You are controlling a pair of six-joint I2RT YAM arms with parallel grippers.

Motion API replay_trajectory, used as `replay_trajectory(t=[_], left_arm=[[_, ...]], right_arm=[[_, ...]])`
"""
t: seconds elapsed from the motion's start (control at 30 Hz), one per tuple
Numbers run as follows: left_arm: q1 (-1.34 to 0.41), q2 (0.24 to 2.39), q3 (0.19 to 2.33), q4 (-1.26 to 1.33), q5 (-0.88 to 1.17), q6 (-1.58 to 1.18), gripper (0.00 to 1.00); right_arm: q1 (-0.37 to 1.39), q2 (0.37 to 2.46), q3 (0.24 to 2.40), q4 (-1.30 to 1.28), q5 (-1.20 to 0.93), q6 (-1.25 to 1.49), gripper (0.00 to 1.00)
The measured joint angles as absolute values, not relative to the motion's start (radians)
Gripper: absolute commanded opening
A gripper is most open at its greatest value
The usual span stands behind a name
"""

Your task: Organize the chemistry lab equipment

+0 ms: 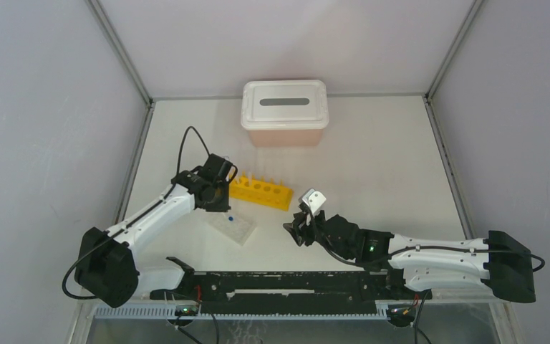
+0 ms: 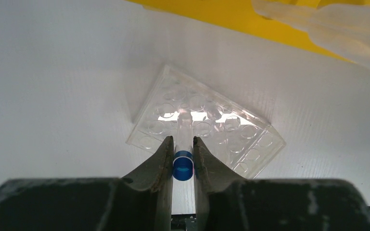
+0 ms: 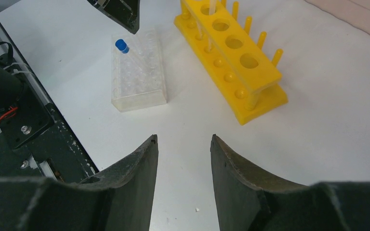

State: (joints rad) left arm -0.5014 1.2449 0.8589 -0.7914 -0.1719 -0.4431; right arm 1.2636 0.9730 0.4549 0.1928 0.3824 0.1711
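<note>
1. left gripper (image 2: 183,144) has let go of a small blue-capped vial (image 2: 183,164), its fingers clear of the cap. the clear body points down at the clear gridded well plate (image 2: 250,144). i cannot tell whether the vial's tip already sits in a well or rests between two.
2. the vial leans unheld in the well plate, so it can still tip. its tip may have caught the ridge between two wells instead of dropping in.
3. the well plate looks light and lies loose on the bench (image 3: 318,125), skewed to the gripper. a sideways push through the vial would likely slide or spin it towards the yellow tube rack (image 3: 231,53), which stands just beyond the well plate.
4. the vial toppling is the main risk. the wells look shallow against the vial's length, so a vial released off vertical may topple across the well plate and roll onto the bench.
5. right gripper (image 3: 183,139) is spread and empty, hovering over bare bench to the right of the well plate and apart from it. it does not steady the well plate, so nothing resists a shove. if it moves in to help, it could cross the left arm's path above the well plate.
6. the pink box (image 1: 284,135) stands well beyond the well plate, past the rack, and i judge it no hazard for this placement.
</note>
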Motion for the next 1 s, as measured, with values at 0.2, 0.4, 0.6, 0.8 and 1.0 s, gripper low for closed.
replay_trajectory(t=[0.2,0.4,0.6,0.8,1.0], left_arm=[[-0.501,1.245,0.857,-0.792,-0.17,-0.443,0.39],[-0.501,1.245,0.857,-0.794,-0.168,-0.444,0.45],[-0.501,1.22,0.859,-0.806,-0.155,-0.445,0.48],[-0.501,1.1,0.923,-0.878,-0.174,-0.454,0.59],[-0.501,0.911,1.119,-0.884,-0.282,-0.496,0.7]], right_arm=[[1.263,0.973,0.45,0.199,0.382,0.175,0.52],[1.259,0.973,0.45,0.199,0.379,0.18,0.51],[1.251,0.973,0.45,0.199,0.38,0.182,0.51],[1.234,0.973,0.455,0.184,0.393,0.182,0.51],[1.137,0.976,0.536,0.147,0.414,0.181,0.52]])
